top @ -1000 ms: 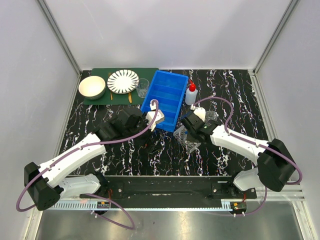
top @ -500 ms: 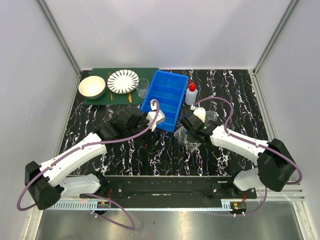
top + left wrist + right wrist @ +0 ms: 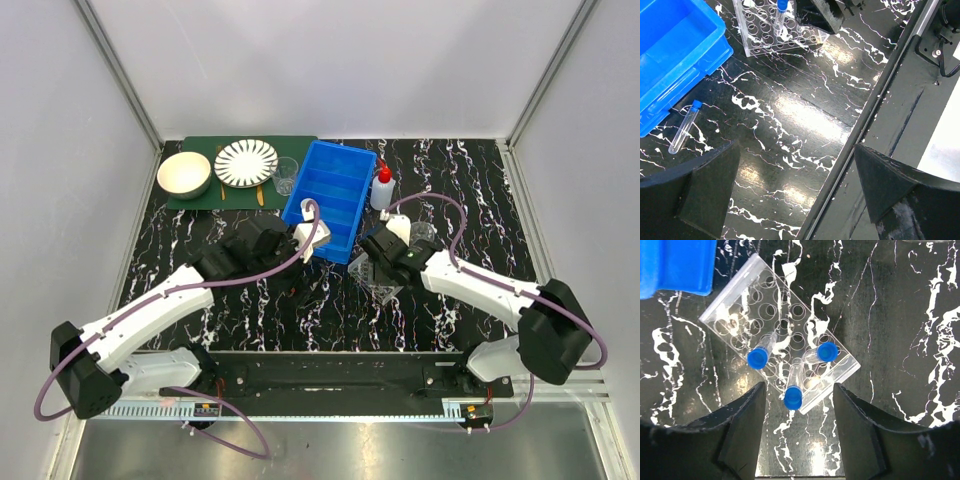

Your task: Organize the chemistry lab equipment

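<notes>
Right wrist — three blue-capped tubes (image 3: pixel 758 358) in rack (image 3: pixel 735 315) | right hand (image 3: pixel 798 390) parted

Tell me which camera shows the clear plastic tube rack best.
Right wrist: the whole clear plastic tube rack is in frame from above, three blue-capped tubes plain. Left wrist catches only part of the rack at the top edge. Top external shows the rack small, partly under the right arm.

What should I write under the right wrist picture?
Three blue-capped tubes sit in the clear rack, seen between the right arm's open jaws.
</notes>
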Robot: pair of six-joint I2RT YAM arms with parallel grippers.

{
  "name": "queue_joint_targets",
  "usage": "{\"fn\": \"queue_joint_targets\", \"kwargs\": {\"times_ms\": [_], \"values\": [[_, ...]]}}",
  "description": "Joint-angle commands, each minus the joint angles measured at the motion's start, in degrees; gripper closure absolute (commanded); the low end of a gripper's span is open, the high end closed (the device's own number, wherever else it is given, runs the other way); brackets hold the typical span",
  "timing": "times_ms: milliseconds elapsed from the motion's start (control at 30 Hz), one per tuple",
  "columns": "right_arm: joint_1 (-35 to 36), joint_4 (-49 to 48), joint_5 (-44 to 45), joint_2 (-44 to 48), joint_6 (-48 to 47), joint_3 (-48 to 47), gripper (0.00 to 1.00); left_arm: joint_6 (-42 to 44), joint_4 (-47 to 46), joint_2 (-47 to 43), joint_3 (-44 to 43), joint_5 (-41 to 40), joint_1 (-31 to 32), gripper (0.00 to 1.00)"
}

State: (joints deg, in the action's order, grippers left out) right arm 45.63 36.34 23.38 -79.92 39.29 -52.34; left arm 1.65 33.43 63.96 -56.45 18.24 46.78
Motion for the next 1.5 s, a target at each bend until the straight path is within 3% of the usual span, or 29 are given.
{"fn": "queue_joint_targets", "kwargs": {"times_ms": [0,300,467,700,967,1467], "values": [[1.13,4.87,2.90,4.68,-0.88,-6.27,0.37,0.37,-1.17,1.07,-0.69,-1.09,0.15,0.01],[1.22,11.20,2.73,15.49,-4.48,-12.52,0.33,2.47,2.25,7.30,-2.61,-11.81,-0.03,0.01],[1.22,11.48,1.85,18.83,-5.01,-11.21,0.33,5.99,6.91,12.67,-5.16,-9.91,-2.74,0.01],[1.13,12.70,-0.35,23.05,-5.45,-10.33,0.34,9.24,5.76,20.75,-6.22,-8.83,-11.27,0.01],[1.22,14.19,-1.75,30.61,-4.13,-7.34,0.34,12.15,5.95,32.87,-10.08,-15.25,-11.45,0.01],[1.22,15.25,-1.58,33.69,-3.69,-4.44,0.35,17.77,5.86,40.80,-16.77,-19.73,-11.45,0.01]]}}
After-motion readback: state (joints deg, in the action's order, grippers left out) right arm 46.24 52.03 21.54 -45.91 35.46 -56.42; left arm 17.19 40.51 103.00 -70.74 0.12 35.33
